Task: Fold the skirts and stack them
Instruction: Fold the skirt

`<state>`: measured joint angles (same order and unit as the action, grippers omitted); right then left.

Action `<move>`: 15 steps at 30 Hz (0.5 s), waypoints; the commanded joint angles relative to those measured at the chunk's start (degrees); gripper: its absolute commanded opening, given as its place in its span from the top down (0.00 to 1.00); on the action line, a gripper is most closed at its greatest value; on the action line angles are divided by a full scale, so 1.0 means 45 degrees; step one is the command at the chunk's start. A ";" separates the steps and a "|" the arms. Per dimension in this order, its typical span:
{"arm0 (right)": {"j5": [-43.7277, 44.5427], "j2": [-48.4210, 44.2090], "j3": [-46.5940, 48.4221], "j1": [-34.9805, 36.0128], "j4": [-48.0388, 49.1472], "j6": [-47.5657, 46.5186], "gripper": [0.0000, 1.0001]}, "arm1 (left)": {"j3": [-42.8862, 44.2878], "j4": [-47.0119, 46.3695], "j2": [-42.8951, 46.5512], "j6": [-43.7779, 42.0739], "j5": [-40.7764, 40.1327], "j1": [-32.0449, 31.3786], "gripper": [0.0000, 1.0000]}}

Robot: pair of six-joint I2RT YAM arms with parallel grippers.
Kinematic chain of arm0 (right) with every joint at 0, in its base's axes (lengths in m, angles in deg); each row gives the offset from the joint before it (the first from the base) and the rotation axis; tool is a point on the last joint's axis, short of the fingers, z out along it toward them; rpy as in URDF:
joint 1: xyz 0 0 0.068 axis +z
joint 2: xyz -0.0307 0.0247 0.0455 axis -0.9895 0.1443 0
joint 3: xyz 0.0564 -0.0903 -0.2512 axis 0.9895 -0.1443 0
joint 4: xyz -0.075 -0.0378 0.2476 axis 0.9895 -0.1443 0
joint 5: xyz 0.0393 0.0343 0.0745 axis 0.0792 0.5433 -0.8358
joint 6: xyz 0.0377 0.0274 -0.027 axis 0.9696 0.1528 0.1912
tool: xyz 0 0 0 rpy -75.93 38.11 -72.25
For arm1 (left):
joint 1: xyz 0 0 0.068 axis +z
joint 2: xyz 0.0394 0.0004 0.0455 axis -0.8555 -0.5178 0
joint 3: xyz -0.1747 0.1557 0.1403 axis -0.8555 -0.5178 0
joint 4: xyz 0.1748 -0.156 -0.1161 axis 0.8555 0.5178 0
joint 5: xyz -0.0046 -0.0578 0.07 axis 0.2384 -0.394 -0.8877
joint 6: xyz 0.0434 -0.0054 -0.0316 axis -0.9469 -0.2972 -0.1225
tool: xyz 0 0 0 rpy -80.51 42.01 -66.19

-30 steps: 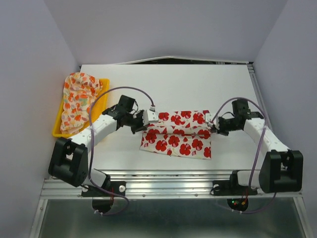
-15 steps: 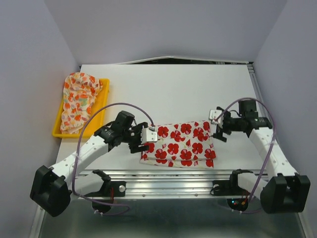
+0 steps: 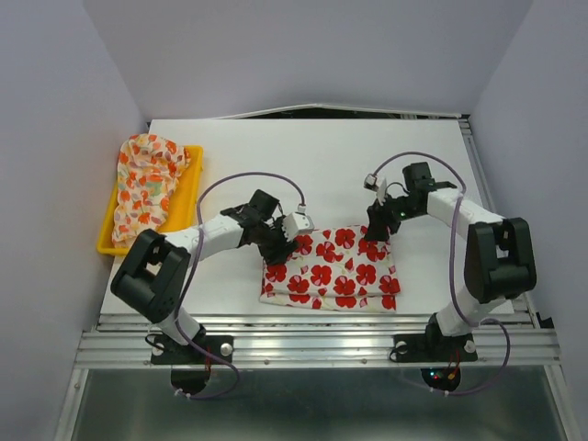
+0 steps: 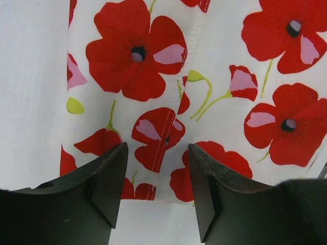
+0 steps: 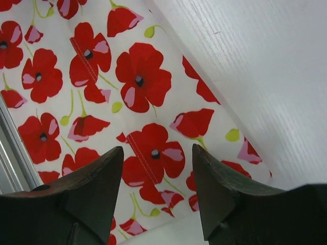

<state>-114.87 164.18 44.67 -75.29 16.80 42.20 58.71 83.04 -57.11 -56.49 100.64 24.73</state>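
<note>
Top: red-flower skirt (image 3: 331, 271) lies folded at the bench (image 3: 322, 156) front edge. Cream skirt (image 3: 145, 184) sits crumpled in the yellow tray (image 3: 190, 188) at the left edge — unfolded, unstacked.
Left wrist: left end effector (image 4: 157, 153) spread, empty, over the hem.
Right wrist: right end effector (image 5: 158, 153) spread, empty — above the cloth.

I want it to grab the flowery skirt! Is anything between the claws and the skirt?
Nothing visible is. The left gripper and right gripper hang open right above the red-flowered skirt's far corners, with only bare cloth under their fingers.
</note>
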 commanded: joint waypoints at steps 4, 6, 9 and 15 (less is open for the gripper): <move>0.1246 0.3358 0.1905 0.0449 0.2341 0.3268 0.43 | 0.0901 -0.0127 -0.0761 0.1023 -0.1064 -0.0140 0.42; 0.1677 0.4842 0.2944 0.0449 0.2438 0.3815 0.45 | 0.0998 0.0145 -0.1093 0.1297 -0.1085 -0.0121 0.44; 0.1989 0.6480 0.5170 0.0585 0.2673 0.4597 0.47 | 0.1135 0.0400 -0.1347 0.1902 -0.0929 -0.0121 0.45; 0.1738 0.8225 0.9663 0.1035 0.2751 0.5767 0.43 | 0.1116 -0.0126 -0.0510 0.3581 -0.1103 -0.0121 0.41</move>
<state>-110.57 198.78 79.01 -71.77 25.94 63.64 62.80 82.67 -62.64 -46.81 96.64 24.40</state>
